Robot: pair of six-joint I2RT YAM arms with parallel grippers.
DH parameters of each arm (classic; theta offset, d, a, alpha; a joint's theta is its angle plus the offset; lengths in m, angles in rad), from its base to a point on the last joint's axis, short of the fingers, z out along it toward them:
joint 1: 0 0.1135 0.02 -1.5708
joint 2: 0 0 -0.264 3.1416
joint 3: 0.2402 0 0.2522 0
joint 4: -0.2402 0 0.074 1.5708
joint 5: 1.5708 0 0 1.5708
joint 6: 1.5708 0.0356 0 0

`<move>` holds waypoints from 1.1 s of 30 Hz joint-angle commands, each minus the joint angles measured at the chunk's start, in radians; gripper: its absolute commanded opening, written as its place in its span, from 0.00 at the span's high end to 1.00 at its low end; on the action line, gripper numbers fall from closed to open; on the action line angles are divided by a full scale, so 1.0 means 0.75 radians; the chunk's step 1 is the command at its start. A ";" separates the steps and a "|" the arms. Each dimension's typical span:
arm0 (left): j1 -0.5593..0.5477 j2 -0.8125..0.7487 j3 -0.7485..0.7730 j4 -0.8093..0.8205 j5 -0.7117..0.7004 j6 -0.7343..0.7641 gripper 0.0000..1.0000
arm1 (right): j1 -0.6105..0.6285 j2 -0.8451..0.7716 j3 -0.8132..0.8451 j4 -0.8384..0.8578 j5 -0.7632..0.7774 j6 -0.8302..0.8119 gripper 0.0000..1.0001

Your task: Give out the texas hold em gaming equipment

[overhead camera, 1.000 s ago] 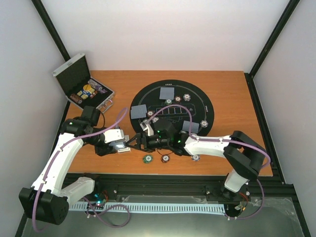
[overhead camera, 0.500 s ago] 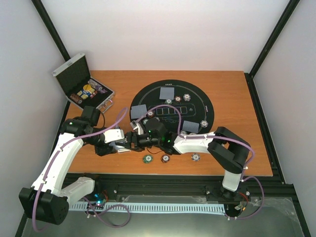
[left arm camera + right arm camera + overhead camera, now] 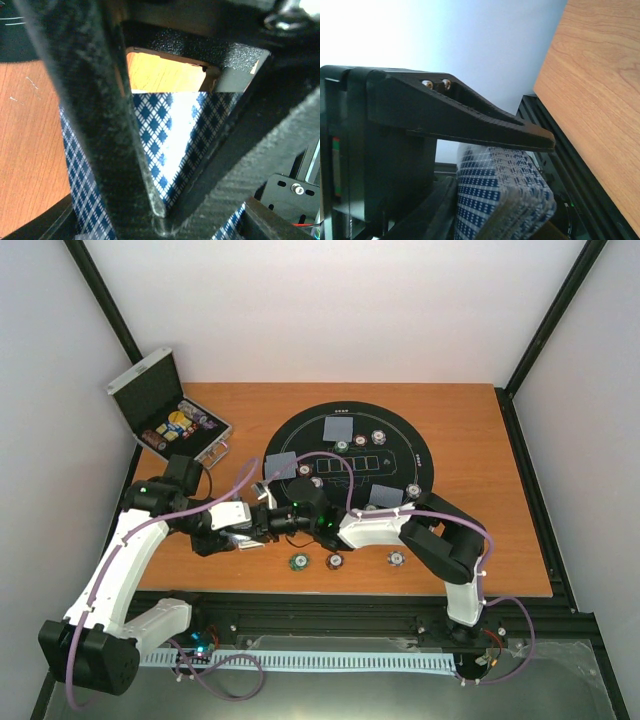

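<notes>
1. Playing-card deck (image 3: 165, 135) hangs over the tabletop (image 3: 470, 420), just left of the black mat (image 3: 300, 430).
2. Left tool (image 3: 248, 533) pinches the deck.
3. Right tool (image 3: 265, 522) brackets the deck's edge; grip cannot be told.
4. Three chips (image 3: 298, 561) lie on the tabletop's near strip.

Matt carbon-weave fingers (image 3: 90, 100), glossy paper cards (image 3: 170, 145), smooth wood table (image 3: 500, 440), metal case (image 3: 145, 390).
</notes>
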 commanded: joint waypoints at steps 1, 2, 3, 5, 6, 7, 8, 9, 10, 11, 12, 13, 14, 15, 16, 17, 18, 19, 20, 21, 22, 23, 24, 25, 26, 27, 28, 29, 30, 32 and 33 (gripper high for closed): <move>0.001 -0.014 0.063 -0.014 0.057 0.002 0.99 | 0.007 0.041 -0.057 0.007 0.025 0.022 0.80; 0.000 -0.012 0.065 -0.015 0.060 0.000 0.99 | 0.007 0.045 -0.064 0.016 0.025 0.026 0.81; 0.001 -0.012 0.067 -0.014 0.064 -0.002 0.99 | 0.006 0.047 -0.067 0.023 0.026 0.033 0.82; 0.001 -0.012 0.072 -0.016 0.070 -0.008 0.99 | 0.006 0.047 -0.077 0.032 0.028 0.036 0.85; 0.002 -0.015 0.073 -0.016 0.072 -0.011 0.99 | 0.006 0.044 -0.081 0.036 0.029 0.037 0.86; 0.001 -0.019 0.075 -0.016 0.076 -0.012 0.97 | 0.006 0.044 -0.088 0.040 0.030 0.040 0.88; 0.001 -0.021 0.076 -0.016 0.079 -0.014 0.95 | 0.006 0.041 -0.093 0.041 0.031 0.040 0.90; 0.001 -0.023 0.077 -0.018 0.082 -0.015 0.92 | 0.006 0.040 -0.101 0.041 0.033 0.039 0.92; 0.000 -0.024 0.080 -0.020 0.088 -0.014 0.90 | 0.004 0.038 -0.105 0.041 0.035 0.041 0.93; 0.001 -0.022 0.081 -0.021 0.092 -0.013 0.87 | 0.004 0.037 -0.110 0.041 0.035 0.042 0.95; 0.001 -0.019 0.085 -0.027 0.095 -0.012 0.84 | 0.004 0.037 -0.116 0.041 0.035 0.041 0.97; 0.001 -0.017 0.087 -0.032 0.098 -0.011 0.79 | 0.004 0.036 -0.122 0.041 0.035 0.044 0.97; 0.001 -0.014 0.093 -0.037 0.104 -0.008 0.75 | 0.004 0.034 -0.128 0.042 0.035 0.044 0.97; 0.001 -0.012 0.095 -0.042 0.107 -0.005 0.72 | 0.004 0.032 -0.136 0.042 0.037 0.044 0.97; 0.001 -0.011 0.097 -0.046 0.109 -0.005 0.71 | 0.004 0.030 -0.142 0.046 0.038 0.044 0.97; 0.001 -0.011 0.098 -0.047 0.112 -0.004 0.71 | 0.004 0.028 -0.147 0.046 0.040 0.042 0.97; 0.001 -0.012 0.098 -0.047 0.112 -0.003 0.71 | 0.004 0.025 -0.153 0.044 0.042 0.041 0.97; 0.001 -0.010 0.101 -0.051 0.113 -0.004 0.71 | 0.004 0.021 -0.155 0.038 0.045 0.038 0.97; 0.001 -0.010 0.106 -0.055 0.114 -0.005 0.71 | 0.004 0.017 -0.156 0.024 0.050 0.029 0.97; 0.001 -0.009 0.110 -0.056 0.117 -0.006 0.72 | 0.004 0.013 -0.158 0.003 0.054 0.018 0.97; 0.001 -0.010 0.113 -0.059 0.120 -0.010 0.72 | 0.004 0.008 -0.158 -0.020 0.064 0.006 0.97; 0.001 -0.015 0.119 -0.063 0.128 -0.011 0.71 | 0.005 0.007 -0.158 -0.043 0.069 -0.011 0.97; 0.001 -0.016 0.125 -0.068 0.134 -0.011 0.71 | 0.004 0.008 -0.159 -0.060 0.074 -0.019 0.97; 0.001 -0.017 0.131 -0.076 0.143 -0.008 0.71 | 0.004 0.011 -0.163 -0.070 0.079 -0.022 0.97; 0.001 -0.018 0.137 -0.084 0.150 -0.006 0.70 | 0.004 0.014 -0.164 -0.076 0.083 -0.026 0.97; 0.001 -0.016 0.143 -0.093 0.159 -0.005 0.70 | 0.004 0.021 -0.164 -0.086 0.085 -0.031 0.97; 0.001 -0.016 0.150 -0.104 0.166 -0.002 0.66 | 0.005 0.026 -0.165 -0.099 0.090 -0.036 0.97; 0.001 -0.015 0.157 -0.110 0.175 -0.001 0.62 | 0.004 0.027 -0.163 -0.119 0.097 -0.047 0.97; 0.001 -0.015 0.162 -0.119 0.185 0.000 0.59 | 0.004 0.028 -0.163 -0.140 0.104 -0.057 0.97; 0.002 -0.015 0.168 -0.133 0.201 0.007 0.54 | 0.003 0.031 -0.163 -0.153 0.107 -0.064 0.97; 0.001 -0.012 0.168 -0.138 0.205 0.011 0.53 | 0.002 0.031 -0.162 -0.156 0.110 -0.065 0.97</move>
